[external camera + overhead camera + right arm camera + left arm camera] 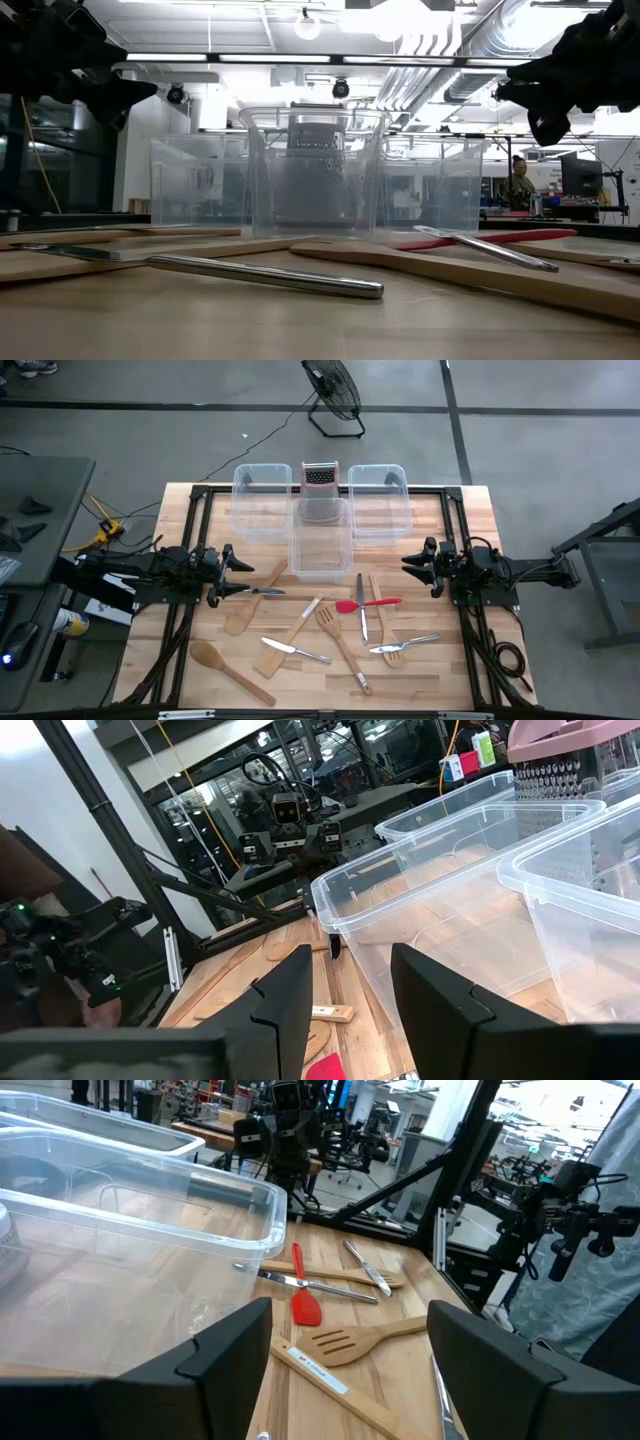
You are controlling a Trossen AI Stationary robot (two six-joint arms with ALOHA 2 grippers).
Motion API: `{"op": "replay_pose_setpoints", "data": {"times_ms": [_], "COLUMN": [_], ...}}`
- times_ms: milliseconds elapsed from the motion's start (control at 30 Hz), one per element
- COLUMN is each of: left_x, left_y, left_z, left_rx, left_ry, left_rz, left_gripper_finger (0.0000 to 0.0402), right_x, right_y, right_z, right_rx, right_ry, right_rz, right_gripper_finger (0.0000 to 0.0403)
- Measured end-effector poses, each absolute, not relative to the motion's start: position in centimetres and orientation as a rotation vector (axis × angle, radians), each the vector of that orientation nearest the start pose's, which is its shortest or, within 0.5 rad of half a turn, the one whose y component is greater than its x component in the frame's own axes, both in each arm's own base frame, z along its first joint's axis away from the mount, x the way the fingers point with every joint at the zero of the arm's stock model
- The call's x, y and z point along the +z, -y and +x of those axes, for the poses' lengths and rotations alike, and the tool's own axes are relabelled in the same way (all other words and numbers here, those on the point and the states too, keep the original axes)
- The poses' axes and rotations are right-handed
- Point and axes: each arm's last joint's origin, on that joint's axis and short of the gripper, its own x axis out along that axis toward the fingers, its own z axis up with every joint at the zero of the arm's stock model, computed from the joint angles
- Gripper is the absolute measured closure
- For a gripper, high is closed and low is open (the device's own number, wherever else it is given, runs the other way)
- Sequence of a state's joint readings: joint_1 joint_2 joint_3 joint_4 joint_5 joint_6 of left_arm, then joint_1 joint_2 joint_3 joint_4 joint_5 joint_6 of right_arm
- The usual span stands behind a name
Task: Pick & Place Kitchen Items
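Observation:
Several utensils lie flat on the wooden table: a wooden spoon (232,670), wooden spatulas (255,600) (285,645), a slotted wooden spatula (340,635) (350,1342), a red-headed spatula (368,603) (305,1305) and metal knives (297,651) (361,605). My left gripper (235,572) (350,1335) hovers open above the table's left side, beside a small knife (265,592). My right gripper (410,563) (350,990) hovers open at the right side, near the bins. Both show high above the table in the low view.
Three clear plastic bins stand at the far side: left (262,500), middle (320,545) and right (378,500). A metal box grater (320,478) stands upright between them. A black frame borders the table. A fan (335,395) stands on the floor beyond.

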State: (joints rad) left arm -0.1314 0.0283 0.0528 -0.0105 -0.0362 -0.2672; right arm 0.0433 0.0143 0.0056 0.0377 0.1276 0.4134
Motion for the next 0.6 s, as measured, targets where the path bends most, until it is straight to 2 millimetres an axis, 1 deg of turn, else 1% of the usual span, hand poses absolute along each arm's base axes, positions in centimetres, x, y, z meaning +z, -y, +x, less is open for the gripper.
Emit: {"op": "replay_pose_setpoints", "data": {"times_ms": [467, 600], "left_x": [17.84, 18.23], "left_y": [1.16, 1.08], "left_z": [9.55, 9.54], "left_rx": [-0.097, -0.077], "left_ry": [0.002, 0.045], "left_rz": [-0.268, -0.273], "left_gripper_finger": [0.0137, 0.0137], "right_x": [16.80, 16.79], "right_y": [-0.06, -0.06], "right_z": [9.80, 9.80], "right_rx": [-0.077, -0.077], "right_ry": [0.046, 0.046], "right_rz": [0.416, 0.416], "right_gripper_finger": [0.0272, 0.0272]}}
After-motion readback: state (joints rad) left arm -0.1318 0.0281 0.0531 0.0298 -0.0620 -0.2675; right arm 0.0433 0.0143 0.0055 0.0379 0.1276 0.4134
